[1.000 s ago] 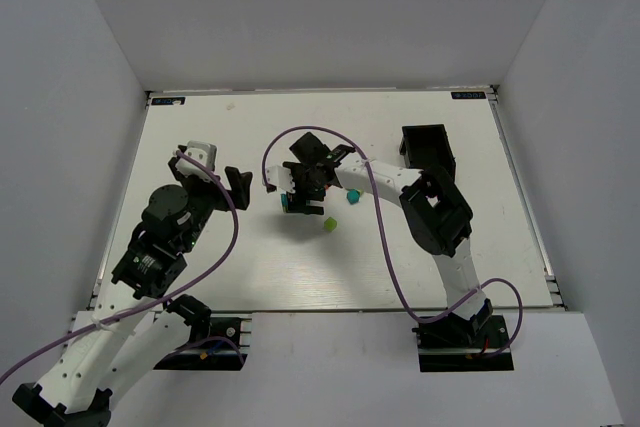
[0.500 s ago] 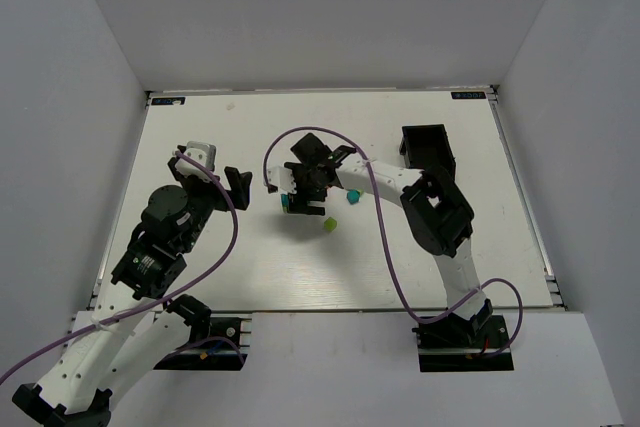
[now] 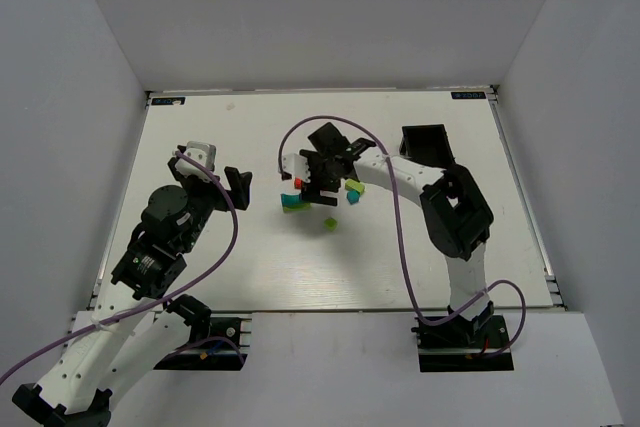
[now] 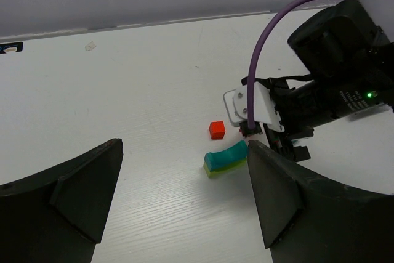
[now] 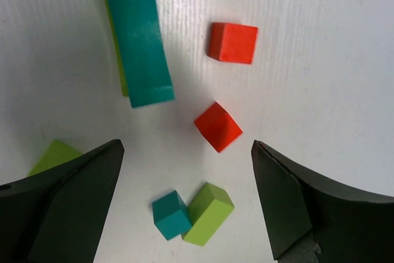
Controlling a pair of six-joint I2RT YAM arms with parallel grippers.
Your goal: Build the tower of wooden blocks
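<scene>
A curved teal bar (image 5: 135, 35) lies on a lime-green bar on the white table (image 3: 200, 137), forming a low two-layer stack (image 3: 295, 204). It also shows in the left wrist view (image 4: 226, 158). Beside it lie an orange-red cube (image 5: 232, 42) and a red cube (image 5: 218, 126). Nearer my right gripper lie a teal cube (image 5: 170, 215) touching a lime-green block (image 5: 208, 213). Another lime-green block (image 3: 330, 224) lies apart. My right gripper (image 5: 186, 152) is open and empty, above the loose cubes (image 3: 318, 185). My left gripper (image 4: 184, 152) is open and empty, left of the stack (image 3: 240, 187).
A black rectangular bin (image 3: 428, 147) stands at the back right, beside the right arm. The right arm's purple cable (image 3: 395, 237) loops over the table's middle. White walls enclose the table on three sides.
My right gripper has moved back and to the right, off the teal bar. A red cube and a lime-green block that it hid now show. The left arm has not moved.
</scene>
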